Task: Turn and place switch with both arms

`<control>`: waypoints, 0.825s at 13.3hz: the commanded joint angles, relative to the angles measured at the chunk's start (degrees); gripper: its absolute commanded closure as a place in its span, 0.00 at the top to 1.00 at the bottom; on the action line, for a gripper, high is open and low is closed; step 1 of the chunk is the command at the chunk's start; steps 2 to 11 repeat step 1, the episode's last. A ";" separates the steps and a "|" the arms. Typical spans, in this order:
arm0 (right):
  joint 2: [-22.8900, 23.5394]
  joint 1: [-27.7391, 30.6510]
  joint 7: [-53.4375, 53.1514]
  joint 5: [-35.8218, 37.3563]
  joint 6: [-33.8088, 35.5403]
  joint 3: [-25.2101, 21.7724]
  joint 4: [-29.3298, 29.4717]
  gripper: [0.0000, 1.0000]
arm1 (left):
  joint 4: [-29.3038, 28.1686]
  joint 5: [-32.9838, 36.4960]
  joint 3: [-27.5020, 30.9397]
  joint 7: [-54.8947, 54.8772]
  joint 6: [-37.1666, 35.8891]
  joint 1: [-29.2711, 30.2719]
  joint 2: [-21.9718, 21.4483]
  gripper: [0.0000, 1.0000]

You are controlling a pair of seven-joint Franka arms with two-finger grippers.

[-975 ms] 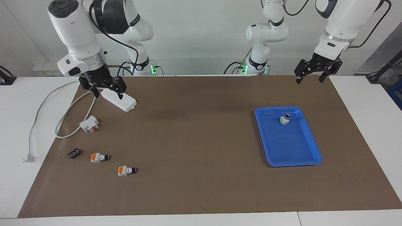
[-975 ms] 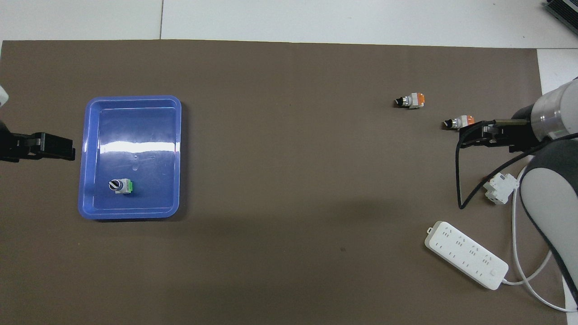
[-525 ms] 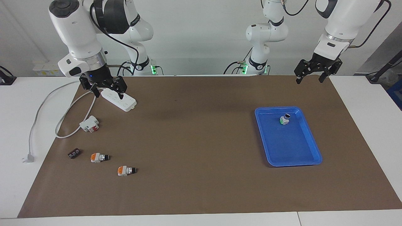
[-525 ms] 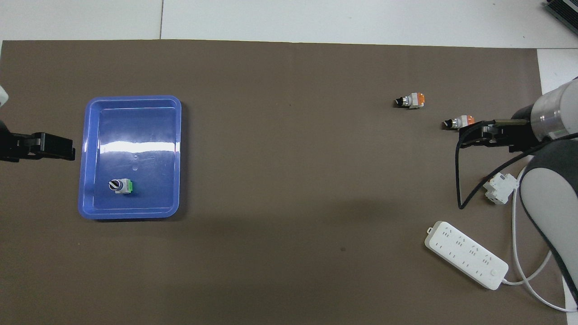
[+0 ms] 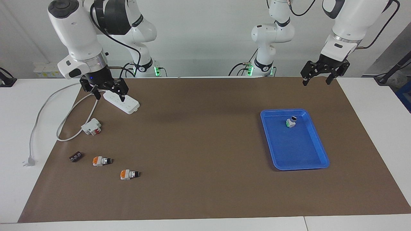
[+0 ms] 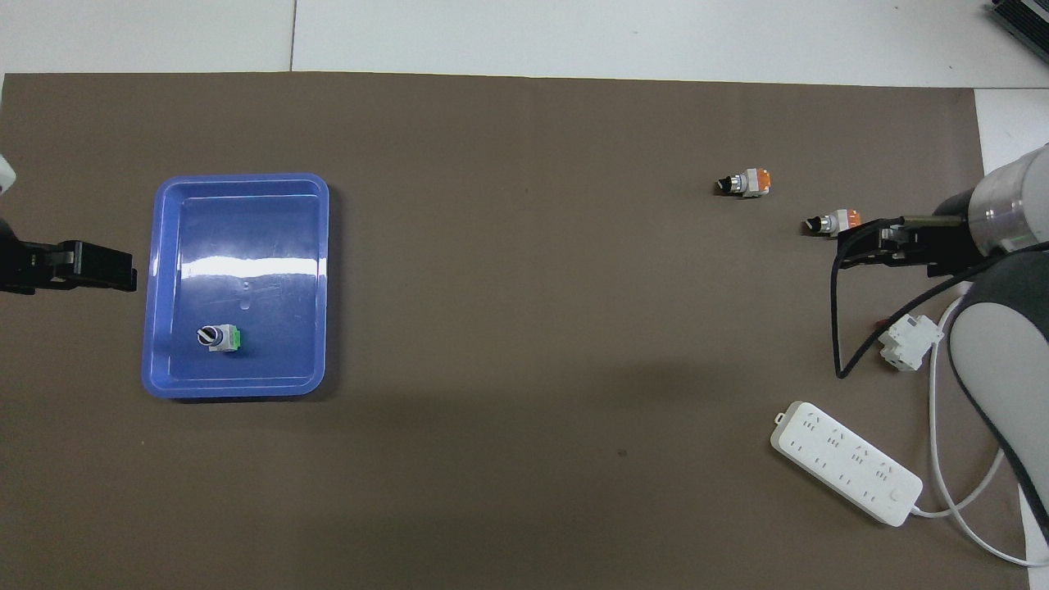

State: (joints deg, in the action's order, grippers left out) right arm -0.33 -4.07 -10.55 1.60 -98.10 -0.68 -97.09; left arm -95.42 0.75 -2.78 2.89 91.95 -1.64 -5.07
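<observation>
The switch (image 5: 291, 122) with its green base, white-grey body and black knob sits in the blue tray (image 5: 300, 166), in the part nearer to the robots; it also shows in the overhead view (image 6: 220, 337) in the tray (image 6: 238, 390). My left gripper (image 5: 316, 83) hangs open and empty in the air over the mat's edge beside the tray, apart from it; it shows in the overhead view (image 6: 123, 270). My right gripper (image 5: 110, 98) is open and empty, raised in the air near the white block with red parts; it shows in the overhead view (image 6: 848, 248).
Toward the right arm's end lie two orange-based switches (image 5: 101, 161) (image 5: 129, 174), a white block with red parts (image 5: 91, 126), a small black part (image 5: 75, 157), and the strip's grey cable (image 5: 41, 112). A brown mat (image 5: 199, 154) covers the table.
The right arm has shifted slightly toward its own end of the table, its gripper still open. The left arm and the switch have not moved.
</observation>
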 commanded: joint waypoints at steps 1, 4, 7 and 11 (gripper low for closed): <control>-0.55 0.55 0.71 -0.54 -0.95 -0.02 -0.56 1.00 | 0.68 1.09 0.15 -0.17 0.07 -0.38 0.14 1.00; -0.55 0.55 0.71 -0.54 -0.95 -0.02 -0.56 1.00 | 0.68 1.09 0.15 -0.17 0.07 -0.38 0.14 1.00; -0.55 0.55 0.71 -0.54 -0.95 -0.02 -0.56 1.00 | 0.68 1.09 0.15 -0.17 0.07 -0.38 0.14 1.00; -0.55 0.55 0.71 -0.54 -0.95 -0.02 -0.56 1.00 | 0.68 1.09 0.15 -0.17 0.07 -0.38 0.14 1.00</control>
